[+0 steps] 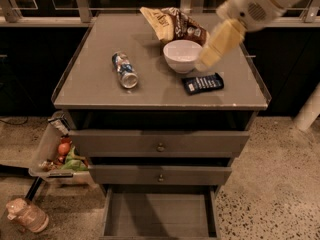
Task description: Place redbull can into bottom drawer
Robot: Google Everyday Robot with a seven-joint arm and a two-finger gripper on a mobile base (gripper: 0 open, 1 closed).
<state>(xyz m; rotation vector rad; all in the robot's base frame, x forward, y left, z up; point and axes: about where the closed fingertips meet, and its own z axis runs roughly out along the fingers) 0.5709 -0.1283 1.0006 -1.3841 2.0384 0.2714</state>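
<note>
The redbull can (124, 70) lies on its side on the grey cabinet top (90, 86), left of centre, its silver top facing the front. The bottom drawer (159, 216) is pulled out at the foot of the cabinet and its flat grey inside is bare. My gripper (206, 63) comes in from the upper right on a cream arm. It hangs over the top by the right rim of the white bowl (182, 55), well to the right of the can. It holds nothing that I can see.
A dark blue flat packet (202, 83) lies in front of the bowl. One snack bag lies at the back. The two upper drawers (160, 143) are pushed in. A bin of items (57, 154) hangs at the cabinet's left. A bottle (27, 215) lies on the floor.
</note>
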